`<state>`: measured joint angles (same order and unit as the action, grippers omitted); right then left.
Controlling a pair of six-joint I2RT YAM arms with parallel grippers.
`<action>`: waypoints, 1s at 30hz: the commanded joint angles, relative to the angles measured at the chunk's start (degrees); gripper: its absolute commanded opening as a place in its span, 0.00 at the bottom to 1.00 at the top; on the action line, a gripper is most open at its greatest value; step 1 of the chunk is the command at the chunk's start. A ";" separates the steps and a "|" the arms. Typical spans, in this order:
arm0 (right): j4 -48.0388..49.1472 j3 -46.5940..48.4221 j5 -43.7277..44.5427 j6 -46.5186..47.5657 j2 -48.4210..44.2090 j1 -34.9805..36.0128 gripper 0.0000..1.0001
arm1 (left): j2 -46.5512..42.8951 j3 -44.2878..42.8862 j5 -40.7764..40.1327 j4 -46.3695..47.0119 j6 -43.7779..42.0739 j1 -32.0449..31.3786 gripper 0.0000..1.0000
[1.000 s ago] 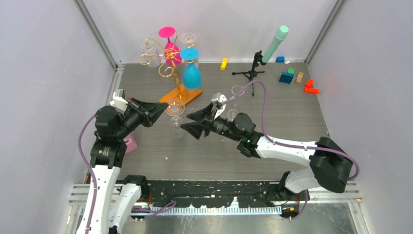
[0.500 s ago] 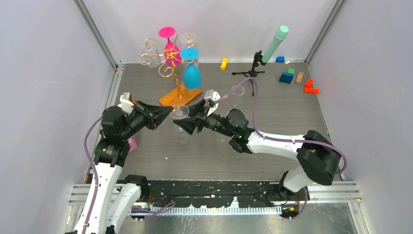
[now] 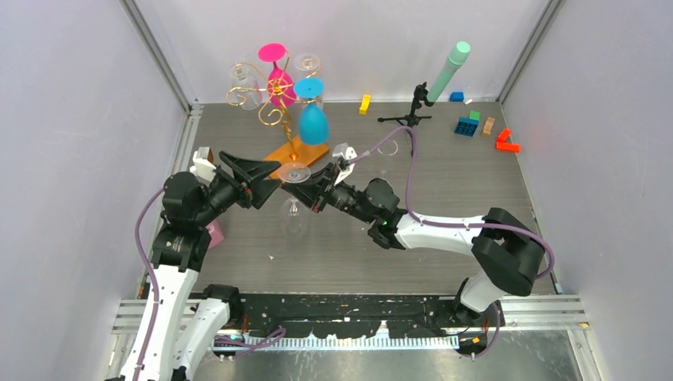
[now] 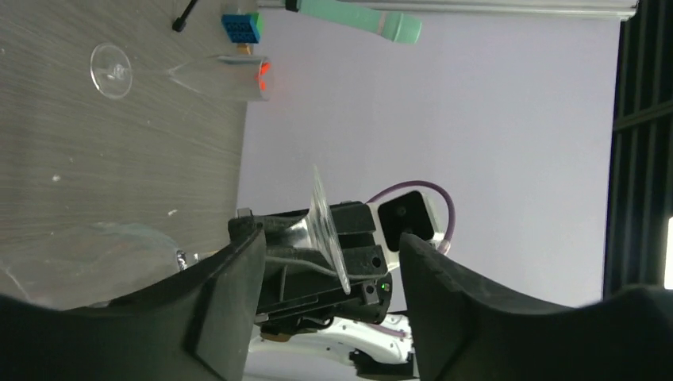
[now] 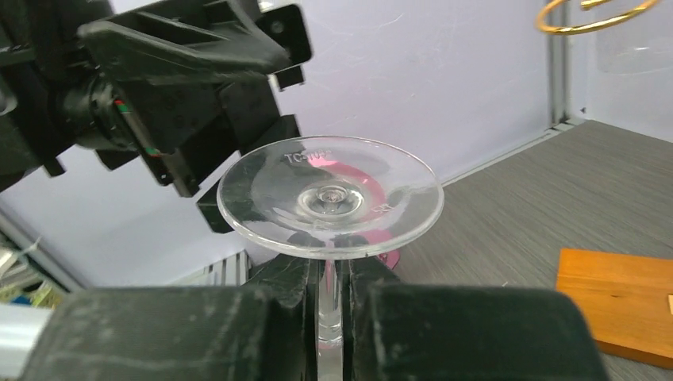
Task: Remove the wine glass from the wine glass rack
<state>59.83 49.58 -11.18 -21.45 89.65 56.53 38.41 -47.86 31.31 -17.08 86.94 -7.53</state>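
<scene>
Clear wine glass (image 3: 292,222) is held off the wine glass rack (image 3: 266,99), in the air in front of the rack's orange base (image 3: 298,153), inverted with foot up and bowl hanging down above the bench (image 3: 444,198). The stem is clamped by the right end effector (image 3: 311,194), with its fingers (image 5: 270,317) closed tight on the stem just under the round foot (image 5: 330,198), as seen in the right wrist view. The left end effector (image 3: 276,178) is spread roughly half open and grips nothing; in the left wrist view the foot (image 4: 327,238) is seen edge-on in the gap, with neither finger touching it. A pink glass (image 3: 278,79), a blue glass (image 3: 313,121) and clear glasses are hung on the gold arms. Another clear glass (image 3: 386,147) is seen on the bench by the black tripod (image 3: 409,117); colored blocks (image 3: 468,125) are scattered at far right.
</scene>
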 commanded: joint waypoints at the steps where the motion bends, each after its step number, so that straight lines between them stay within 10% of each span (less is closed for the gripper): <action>1: 9.21 -1.52 13.15 -2.94 -4.69 0.16 0.00 | 0.15 -3.57 1.21 2.67 -4.70 -0.29 0.70; 17: -3.70 -2.69 46.45 -18.87 -24.78 0.16 0.00 | 0.62 -6.39 8.88 9.14 -16.02 -1.55 0.90; 30: -6.02 0.16 48.80 -33.21 -23.73 0.15 0.00 | 3.31 -4.77 6.45 21.87 -4.86 -11.56 0.85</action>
<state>46.96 46.00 35.05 -49.60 65.32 56.51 42.04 -52.36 39.09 -1.04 78.54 -17.12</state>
